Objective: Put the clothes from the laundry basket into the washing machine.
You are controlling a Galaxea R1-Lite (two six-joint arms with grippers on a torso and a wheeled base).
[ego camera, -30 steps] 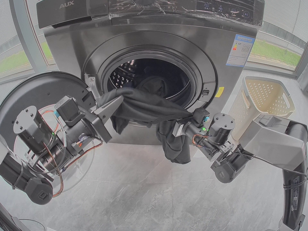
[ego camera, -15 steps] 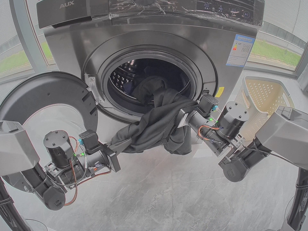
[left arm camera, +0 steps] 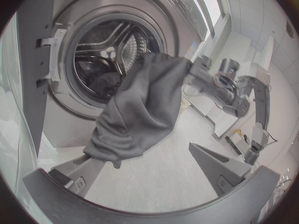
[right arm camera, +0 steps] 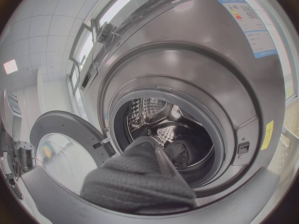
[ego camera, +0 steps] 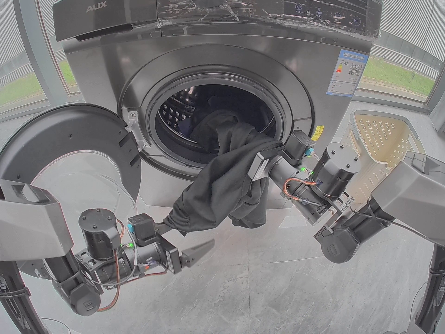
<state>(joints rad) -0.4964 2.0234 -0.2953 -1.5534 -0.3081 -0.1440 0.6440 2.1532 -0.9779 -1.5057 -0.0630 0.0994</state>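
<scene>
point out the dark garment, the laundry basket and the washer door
dark garment (ego camera: 222, 182), head view, middle of the hanging cloth
laundry basket (ego camera: 384, 140), head view, its perforated inner wall
washer door (ego camera: 65, 135), head view, its dark outer ring

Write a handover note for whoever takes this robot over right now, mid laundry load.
Left gripper open, low by the floor; the dark garment's hem rests on one finger.
Right gripper shut on that garment at the washing machine's drum rim.
Done: door open, another dark piece in the drum, garment's top inside.
Left: push the hanging part in; what shows of the laundry basket holds no clothes.
</scene>
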